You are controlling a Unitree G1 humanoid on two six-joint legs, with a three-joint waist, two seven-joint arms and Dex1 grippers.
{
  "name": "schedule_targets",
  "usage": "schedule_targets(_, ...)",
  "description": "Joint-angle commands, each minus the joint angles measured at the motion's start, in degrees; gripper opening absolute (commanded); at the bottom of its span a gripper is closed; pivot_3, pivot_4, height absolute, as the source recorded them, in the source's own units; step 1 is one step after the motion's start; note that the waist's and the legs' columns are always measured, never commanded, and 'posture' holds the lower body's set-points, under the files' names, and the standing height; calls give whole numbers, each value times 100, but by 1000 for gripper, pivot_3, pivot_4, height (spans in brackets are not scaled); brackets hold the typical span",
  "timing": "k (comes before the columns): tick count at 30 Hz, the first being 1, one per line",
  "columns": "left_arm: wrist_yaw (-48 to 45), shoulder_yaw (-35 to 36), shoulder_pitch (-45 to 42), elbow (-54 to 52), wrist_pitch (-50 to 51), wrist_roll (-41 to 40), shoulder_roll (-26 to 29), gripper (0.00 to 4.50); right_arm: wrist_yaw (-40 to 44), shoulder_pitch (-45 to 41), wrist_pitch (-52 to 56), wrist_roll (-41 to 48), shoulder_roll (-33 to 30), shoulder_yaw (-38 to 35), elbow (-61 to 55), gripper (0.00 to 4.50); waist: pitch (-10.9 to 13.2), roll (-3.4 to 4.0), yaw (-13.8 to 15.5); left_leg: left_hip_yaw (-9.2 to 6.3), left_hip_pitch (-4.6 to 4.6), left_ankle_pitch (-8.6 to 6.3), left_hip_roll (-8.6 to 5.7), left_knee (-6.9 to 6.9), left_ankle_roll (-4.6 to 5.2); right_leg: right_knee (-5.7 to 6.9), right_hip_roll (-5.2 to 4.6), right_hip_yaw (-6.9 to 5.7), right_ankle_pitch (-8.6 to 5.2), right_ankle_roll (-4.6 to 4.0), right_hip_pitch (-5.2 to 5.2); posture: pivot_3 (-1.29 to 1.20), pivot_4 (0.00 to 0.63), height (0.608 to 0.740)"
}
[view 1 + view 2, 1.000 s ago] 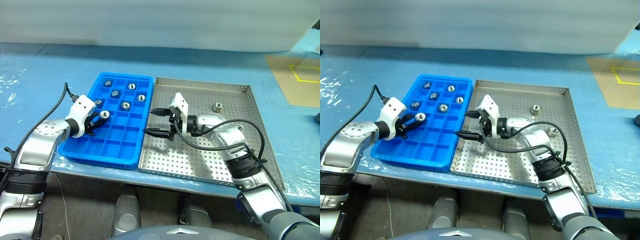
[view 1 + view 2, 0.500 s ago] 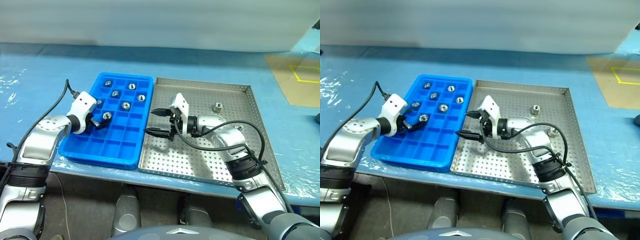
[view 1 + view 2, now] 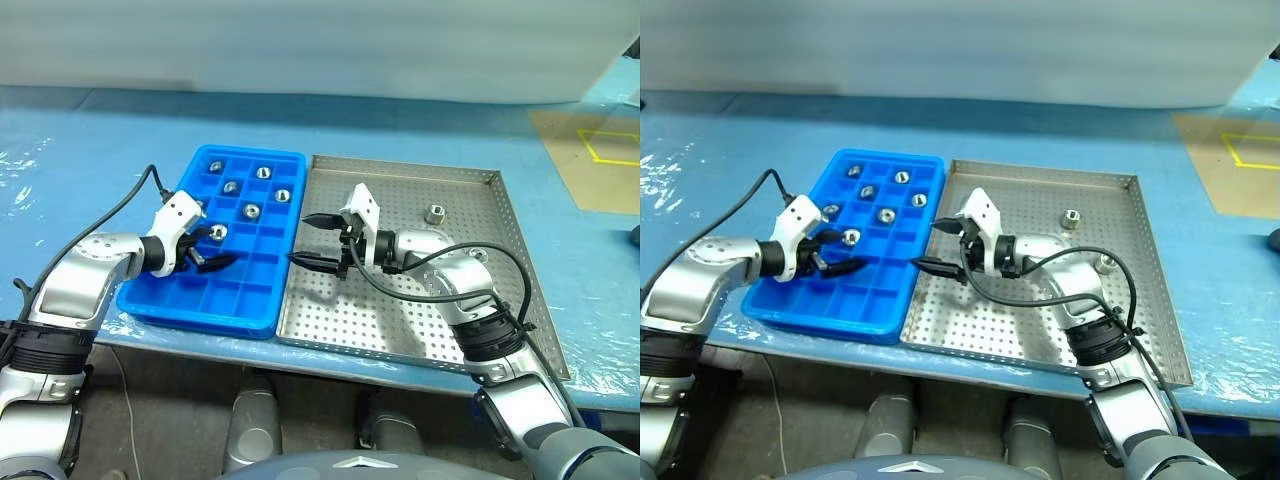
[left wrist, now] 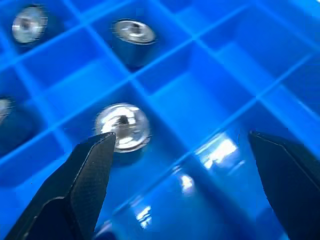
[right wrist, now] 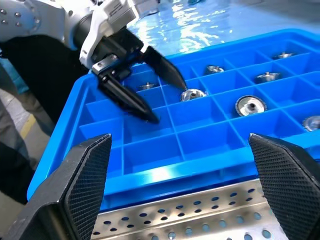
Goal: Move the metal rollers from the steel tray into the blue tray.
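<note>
The blue tray (image 3: 200, 314) lies left of the steel tray (image 3: 400, 322), and several metal rollers rest in its compartments, such as one at the back (image 3: 263, 172). My left gripper (image 3: 222, 246) is open low over the tray's left side. A roller (image 3: 218, 232) sits in the compartment right by its far finger; the left wrist view has this roller (image 4: 123, 127) beside one finger (image 4: 85, 175). My right gripper (image 3: 298, 241) hangs open and empty over the steel tray's left edge, pointing at the blue tray. One roller (image 3: 435, 213) lies at the back of the steel tray, another (image 3: 478, 255) behind my right arm.
Both trays sit on a blue covered table (image 3: 90, 160), close to its front edge. A tan mat with yellow tape (image 3: 600, 150) lies at the far right. The right wrist view looks across the blue tray at my left gripper (image 5: 169, 102).
My left gripper has opened and let go of the roller, which now rests in a compartment. The left hand has shifted slightly right. The right arm has stayed still.
</note>
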Motion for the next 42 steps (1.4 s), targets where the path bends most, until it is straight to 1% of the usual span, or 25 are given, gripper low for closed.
schedule_targets(1,28,317,-296,-161,176,-487,-311,4486,-47,-16,-96,157,24,-219,-304,4500,0,0,-6,0,0,1,-1,0,-1,2,0,1,0,0,0,188,150,740)
schedule_targets(5,99,216,-682,137,92,-492,-523,4486,-108,39,-82,158,-35,-330,-406,4500,0,0,-35,0,-1,9,2,2,-12,12,-1,1,0,-1,0,144,150,740)
schedule_targets(10,71,116,-1193,629,-27,-482,-814,4486,-247,163,-10,189,-182,-528,-632,4500,0,0,-142,1,-1,12,-5,4,-13,12,-3,4,0,0,2,97,150,740)
schedule_targets(15,1,-96,-1698,1275,-425,-310,-1111,4486,-413,349,114,247,-359,-713,-912,4500,0,0,-260,1,1,13,0,-1,-12,11,2,4,0,0,1,48,150,740)
schedule_targets(19,-46,-259,-2126,1924,-977,-78,-1391,4486,-524,519,258,331,-551,-858,-1160,4500,0,0,-288,1,0,14,-5,2,-11,8,0,8,1,0,2,-1,150,740)
schedule_targets(28,-822,-786,-3039,3219,-1997,375,-1844,4486,-739,1097,843,706,-1040,-1283,-1922,4500,0,0,-306,2,2,15,-5,1,-9,2,1,30,1,1,5,-75,150,740)
schedule_targets(36,-999,-809,-3691,4548,-2834,678,-2517,4486,-1076,1697,1059,844,-1325,-1725,-2433,4500,0,-1,-405,3,7,15,-11,1,-7,-4,0,37,2,2,17,-160,150,740)
schedule_targets(38,-905,-710,-3864,4956,-3064,678,-2771,4486,-1212,1850,1091,867,-1355,-1863,-2553,4500,1,-2,-424,3,6,14,-13,3,-6,-8,-1,38,2,3,21,-175,150,740)
schedule_targets(42,-777,-632,-4133,5605,-3482,813,-3057,4486,-1388,2048,1149,933,-1378,-2012,-2730,4500,1,-3,-474,4,10,13,-14,3,-2,-11,0,39,3,5,22,-211,150,740)
